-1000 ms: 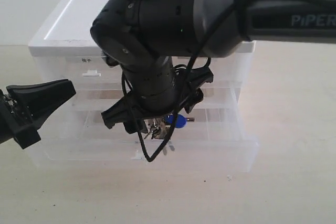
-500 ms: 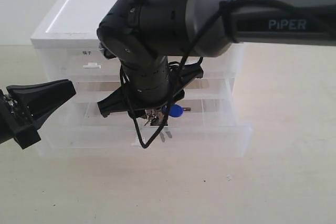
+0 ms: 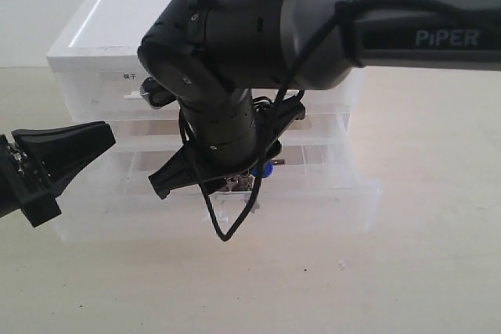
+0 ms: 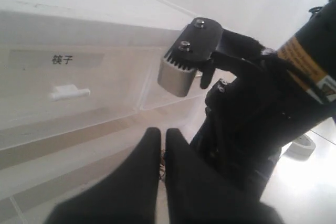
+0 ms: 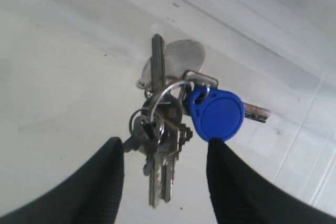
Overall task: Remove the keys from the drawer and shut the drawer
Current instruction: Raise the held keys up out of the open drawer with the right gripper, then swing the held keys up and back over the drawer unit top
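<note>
The keys (image 5: 165, 129), silver on a ring with a blue fob (image 5: 218, 114), lie on the floor of the drawer (image 3: 329, 213), the lowest tier, which is pulled out. My right gripper (image 5: 164, 148) reaches down into the drawer and is part open over the bunch. Neither fingertip touches the keys or the fob. In the exterior view the keys (image 3: 249, 182) peek out under the right wrist. My left gripper (image 3: 106, 137) hovers left of the cabinet, shut (image 4: 163, 136) and empty.
The white-topped cabinet (image 3: 117, 21) stands behind the open drawer, with its upper drawers pushed in. A small labelled drawer with a white tab handle (image 4: 68, 93) is near the left gripper. The right arm's black cable loop (image 3: 227, 228) hangs over the drawer front.
The right jaws have narrowed from wide open to about half open, and the right wrist has sunk a little lower into the drawer. The left gripper has stayed in place.
</note>
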Available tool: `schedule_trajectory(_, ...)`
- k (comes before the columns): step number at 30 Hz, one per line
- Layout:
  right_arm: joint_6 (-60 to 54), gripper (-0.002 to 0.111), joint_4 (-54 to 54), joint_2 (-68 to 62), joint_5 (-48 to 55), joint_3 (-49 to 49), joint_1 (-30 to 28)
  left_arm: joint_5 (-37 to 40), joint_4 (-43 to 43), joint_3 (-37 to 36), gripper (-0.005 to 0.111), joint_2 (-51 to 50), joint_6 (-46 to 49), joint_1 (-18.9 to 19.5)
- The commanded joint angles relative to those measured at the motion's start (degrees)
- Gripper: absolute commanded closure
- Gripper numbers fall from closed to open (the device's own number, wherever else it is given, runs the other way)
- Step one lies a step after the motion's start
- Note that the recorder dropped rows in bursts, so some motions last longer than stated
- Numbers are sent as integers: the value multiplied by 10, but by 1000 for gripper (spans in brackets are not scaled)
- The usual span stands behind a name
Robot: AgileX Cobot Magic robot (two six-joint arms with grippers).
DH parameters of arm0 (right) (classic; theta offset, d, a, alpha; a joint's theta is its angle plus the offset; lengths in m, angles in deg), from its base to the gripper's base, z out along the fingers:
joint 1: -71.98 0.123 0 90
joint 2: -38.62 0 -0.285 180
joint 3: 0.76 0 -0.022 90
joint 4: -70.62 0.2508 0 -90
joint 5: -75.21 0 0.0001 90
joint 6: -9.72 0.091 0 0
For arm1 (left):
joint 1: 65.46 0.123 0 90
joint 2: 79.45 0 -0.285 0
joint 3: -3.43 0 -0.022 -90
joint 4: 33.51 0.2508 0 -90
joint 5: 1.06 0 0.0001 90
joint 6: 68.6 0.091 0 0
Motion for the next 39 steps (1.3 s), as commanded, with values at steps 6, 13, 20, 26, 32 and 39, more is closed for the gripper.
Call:
schedule_trajectory(6,20,62,-13,-48,-93,6,-1,-1,3,-4,102,4,-4,1)
schedule_trajectory(13,77,62,-73,-48,-107,56,-1,-1,3,-4,102,4,-4,1)
schedule_trajectory(20,80,100,-87,-48,-110,89,-7,-1,3,-4,102,4,-4,1)
schedule_trajectory(26,61,109,-108,-33,-109,89,0,-1,2,-4,102,4,-4,1)
schedule_trajectory(32,99,109,-184,5,-111,89,27,-1,-3,-4,102,4,-4,1)
schedule_trajectory(39,118,109,-258,18,-93,89,63,-1,-2,-4,102,4,-4,1)
